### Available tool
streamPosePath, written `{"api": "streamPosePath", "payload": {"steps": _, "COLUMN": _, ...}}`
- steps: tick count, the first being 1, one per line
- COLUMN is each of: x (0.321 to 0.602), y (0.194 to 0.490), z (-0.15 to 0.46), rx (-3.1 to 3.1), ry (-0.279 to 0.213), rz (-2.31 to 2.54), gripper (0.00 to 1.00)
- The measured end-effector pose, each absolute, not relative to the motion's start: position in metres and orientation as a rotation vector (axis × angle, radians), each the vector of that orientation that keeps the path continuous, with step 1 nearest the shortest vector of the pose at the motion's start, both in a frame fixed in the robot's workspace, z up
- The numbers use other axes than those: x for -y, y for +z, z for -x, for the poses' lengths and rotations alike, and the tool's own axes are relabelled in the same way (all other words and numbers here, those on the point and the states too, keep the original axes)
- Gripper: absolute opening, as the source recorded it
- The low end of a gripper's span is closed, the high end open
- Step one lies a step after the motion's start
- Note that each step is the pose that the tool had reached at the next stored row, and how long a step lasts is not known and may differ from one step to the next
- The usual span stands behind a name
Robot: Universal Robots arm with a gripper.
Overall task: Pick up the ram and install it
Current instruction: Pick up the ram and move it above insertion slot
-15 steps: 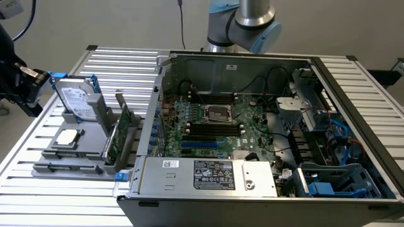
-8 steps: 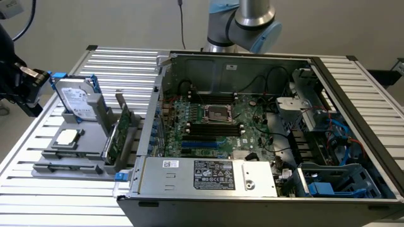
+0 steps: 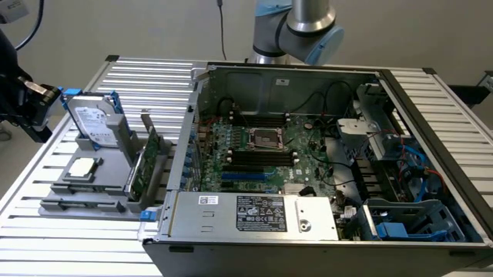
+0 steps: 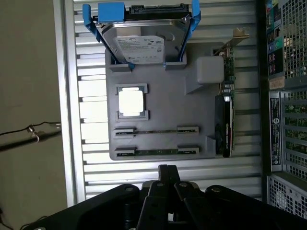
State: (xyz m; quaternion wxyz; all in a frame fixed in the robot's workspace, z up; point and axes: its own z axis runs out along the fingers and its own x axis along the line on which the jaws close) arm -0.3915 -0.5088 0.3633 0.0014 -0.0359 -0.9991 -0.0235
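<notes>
Presently, exterior view's left to right: gripper (image 4: pixel 166 168), one, at frame's 9 o'clock, jaws closed together, holding nothing; grey fixture tray (image 4: pixel 163 103), one, on slatted table (image 3: pixel 69 245); hard drive (image 3: pixel 96 121), one, upright at tray's 12 o'clock; processor (image 3: pixel 81 168), one, mid-tray; ram (image 4: pixel 156 151), seemingly two sticks, parallel in tray's 6 o'clock slots, roughly 5 o'clock from gripper, long axis 9-to-3, crosswise to the jaws' reach, just ahead of them in wrist view; expansion card (image 3: pixel 146 164), one, on edge at tray's 3 o'clock; computer case (image 3: pixel 292 68), one, open, well apart from gripper.
</notes>
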Motion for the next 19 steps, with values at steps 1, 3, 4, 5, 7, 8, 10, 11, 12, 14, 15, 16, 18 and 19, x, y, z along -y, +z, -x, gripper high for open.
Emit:
{"api": "streamPosePath", "payload": {"steps": 1, "x": 0.5088, "y": 0.3633, "z": 0.3914, "rx": 3.136, "ry": -0.074, "rz": 0.113, "gripper": 0.11}}
{"api": "streamPosePath", "payload": {"steps": 3, "x": 0.5088, "y": 0.3628, "z": 0.3915, "rx": 3.136, "ry": -0.074, "rz": 0.113, "gripper": 0.11}}
{"api": "streamPosePath", "payload": {"steps": 4, "x": 0.5089, "y": 0.3616, "z": 0.3915, "rx": 3.134, "ry": -0.074, "rz": 0.109, "gripper": 0.11}}
{"api": "streamPosePath", "payload": {"steps": 5, "x": 0.509, "y": 0.3608, "z": 0.3916, "rx": 3.133, "ry": -0.073, "rz": 0.089, "gripper": 0.11}}
{"api": "streamPosePath", "payload": {"steps": 7, "x": 0.509, "y": 0.3595, "z": 0.3916, "rx": 3.132, "ry": -0.073, "rz": 0.033, "gripper": 0.11}}
{"api": "streamPosePath", "payload": {"steps": 8, "x": 0.509, "y": 0.359, "z": 0.3916, "rx": 3.131, "ry": -0.073, "rz": 0.005, "gripper": 0.11}}
{"api": "streamPosePath", "payload": {"steps": 10, "x": 0.509, "y": 0.358, "z": 0.3916, "rx": 3.13, "ry": -0.073, "rz": -0.052, "gripper": 0.11}}
{"api": "streamPosePath", "payload": {"steps": 11, "x": 0.509, "y": 0.3575, "z": 0.3915, "rx": 3.128, "ry": -0.072, "rz": -0.081, "gripper": 0.11}}
{"api": "streamPosePath", "payload": {"steps": 12, "x": 0.509, "y": 0.357, "z": 0.3915, "rx": 3.125, "ry": -0.072, "rz": -0.109, "gripper": 0.11}}
{"api": "streamPosePath", "payload": {"steps": 14, "x": 0.509, "y": 0.356, "z": 0.3916, "rx": 3.119, "ry": -0.072, "rz": -0.165, "gripper": 0.11}}
{"api": "streamPosePath", "payload": {"steps": 15, "x": 0.509, "y": 0.3556, "z": 0.3916, "rx": 3.116, "ry": -0.072, "rz": -0.192, "gripper": 0.11}}
{"api": "streamPosePath", "payload": {"steps": 16, "x": 0.509, "y": 0.355, "z": 0.3915, "rx": 3.112, "ry": -0.072, "rz": -0.223, "gripper": 0.11}}
{"api": "streamPosePath", "payload": {"steps": 18, "x": 0.509, "y": 0.3541, "z": 0.3915, "rx": 3.104, "ry": -0.071, "rz": -0.278, "gripper": 0.11}}
{"api": "streamPosePath", "payload": {"steps": 19, "x": 0.509, "y": 0.3536, "z": 0.3916, "rx": 3.099, "ry": -0.071, "rz": -0.306, "gripper": 0.11}}
